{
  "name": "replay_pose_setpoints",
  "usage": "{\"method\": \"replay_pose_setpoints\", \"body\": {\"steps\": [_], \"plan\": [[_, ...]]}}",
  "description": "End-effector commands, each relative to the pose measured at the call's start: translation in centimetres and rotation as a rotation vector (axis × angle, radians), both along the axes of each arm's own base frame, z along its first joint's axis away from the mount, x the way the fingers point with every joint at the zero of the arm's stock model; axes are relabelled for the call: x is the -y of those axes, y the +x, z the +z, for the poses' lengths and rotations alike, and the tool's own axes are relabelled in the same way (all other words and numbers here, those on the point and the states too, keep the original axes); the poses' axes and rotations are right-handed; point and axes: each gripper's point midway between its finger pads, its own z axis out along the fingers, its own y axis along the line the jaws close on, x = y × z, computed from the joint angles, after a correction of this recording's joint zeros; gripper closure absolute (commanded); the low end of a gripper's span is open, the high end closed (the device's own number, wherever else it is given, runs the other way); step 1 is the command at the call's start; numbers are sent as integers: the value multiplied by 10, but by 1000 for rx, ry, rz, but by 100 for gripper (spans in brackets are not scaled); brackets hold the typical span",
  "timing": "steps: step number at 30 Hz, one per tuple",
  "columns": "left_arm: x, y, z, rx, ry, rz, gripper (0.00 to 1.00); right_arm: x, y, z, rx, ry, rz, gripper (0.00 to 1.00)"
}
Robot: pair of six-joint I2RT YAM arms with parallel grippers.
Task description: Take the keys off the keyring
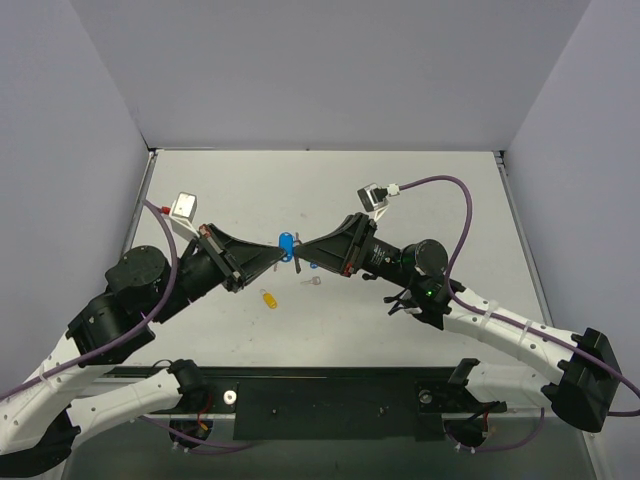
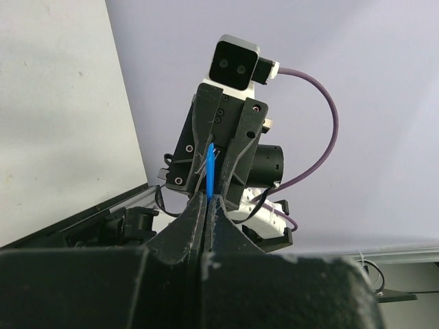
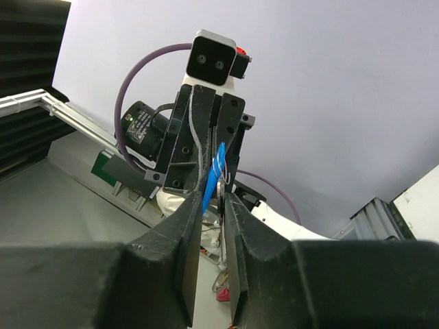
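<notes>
My left gripper (image 1: 276,257) and right gripper (image 1: 302,254) meet tip to tip above the table's middle, with the deep-blue oval tag (image 1: 287,244) between them. In the left wrist view my left gripper (image 2: 207,199) is shut on the tag's lower edge (image 2: 209,171). In the right wrist view my right gripper (image 3: 214,192) stands narrowly parted around the blue tag (image 3: 211,184) and a silver key (image 3: 221,194) seen edge-on. The thin keyring (image 3: 221,163) loops through the tag above the jaws. A yellow tag (image 1: 268,298) and a loose silver key (image 1: 312,281) lie on the table below.
A small blue bit (image 1: 314,266) lies on the table under the right gripper. The table's raised edges (image 1: 150,170) run along the left, back and right. A black rail (image 1: 330,400) with the arm bases spans the near edge.
</notes>
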Motion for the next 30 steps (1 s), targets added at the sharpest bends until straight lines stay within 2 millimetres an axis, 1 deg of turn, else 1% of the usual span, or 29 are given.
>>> {"method": "replay_pose_setpoints", "body": {"steps": [1,6,8,13,16,17,18,19,20,21,22,23,24,25,26,27,28,29,30], "plan": [[-6,1,7,23,1,20,100,9,-11,38,85,105,11,87],[-7,0,5,22,6,19,100,7,-11,38,84,106,18,90],[-7,0,6,24,6,19,100,6,-11,40,84,107,20,95],[-9,-1,7,34,9,17,100,4,-11,36,86,85,16,100],[-13,0,-1,34,50,32,100,0,-8,27,74,27,8,100],[-14,0,-2,33,60,35,100,-1,-10,28,91,12,4,100],[-16,-1,-7,29,81,38,99,-5,-10,20,76,-31,11,100],[-17,-1,-9,30,88,39,92,-3,-12,23,104,-40,3,100],[-19,-2,-12,31,105,40,91,-6,-12,13,90,-84,5,100],[-21,-3,-14,31,113,42,87,-6,-14,16,113,-95,-2,100],[-24,-4,-17,34,128,43,84,-7,-14,8,103,-136,0,100],[-26,-4,-20,34,139,48,82,-6,-16,10,131,-147,-10,100],[-30,-5,-22,39,156,51,82,-8,-17,1,117,-191,-3,100],[-33,-6,-23,40,167,59,81,-8,-18,0,136,-210,-9,100],[-37,-7,-26,44,189,63,81,-9,-20,-6,128,-243,-1,100],[-41,-7,-24,52,197,73,81,-8,-21,-6,147,-258,-3,100],[-45,-8,-28,57,227,78,81,-9,-23,-15,149,-300,2,100],[-49,-8,-26,64,234,90,80,-9,-24,-13,157,-309,3,100],[-53,-9,-27,73,262,92,80,-10,-27,-22,162,-351,11,100]]}}
